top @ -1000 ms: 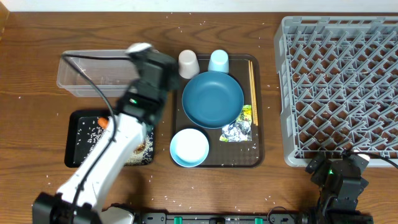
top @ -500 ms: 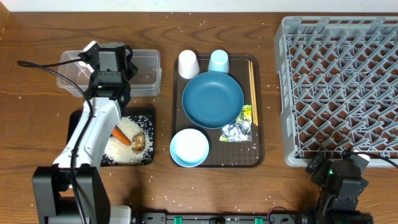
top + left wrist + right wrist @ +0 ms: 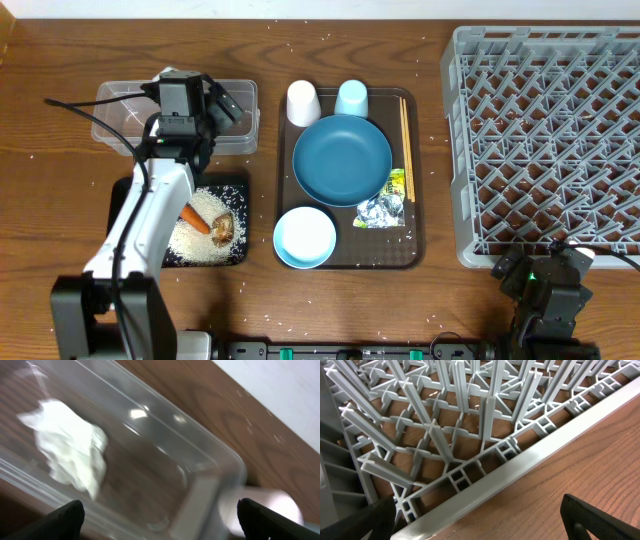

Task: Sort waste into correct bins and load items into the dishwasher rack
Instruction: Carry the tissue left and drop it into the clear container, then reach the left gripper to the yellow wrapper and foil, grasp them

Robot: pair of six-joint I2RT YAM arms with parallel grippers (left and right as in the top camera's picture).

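A: Item: left pincer point(image 3: 167, 522). State?
B: Jaws wide, empty. Crumpled napkin point(image 3: 70, 462) lies beneath it, nearer one finger, inside the clear tub point(image 3: 210, 442).
A: Hazard?
B: Probably a spread finger snagging the tub's wall on lifting, spilling the napkin. Right pincer point(image 3: 480, 520) is wide and empty.

napkin point(image 3: 70, 457): blurred in left wrist view; hidden overhead beneath the left gripper point(image 3: 190, 100).
clear tub point(image 3: 200, 485): cut off at that view's left and bottom edges.
dishwasher rack point(image 3: 545, 140): right side cut off overhead.
black tray point(image 3: 243, 215): left part behind the left arm point(image 3: 140, 230).
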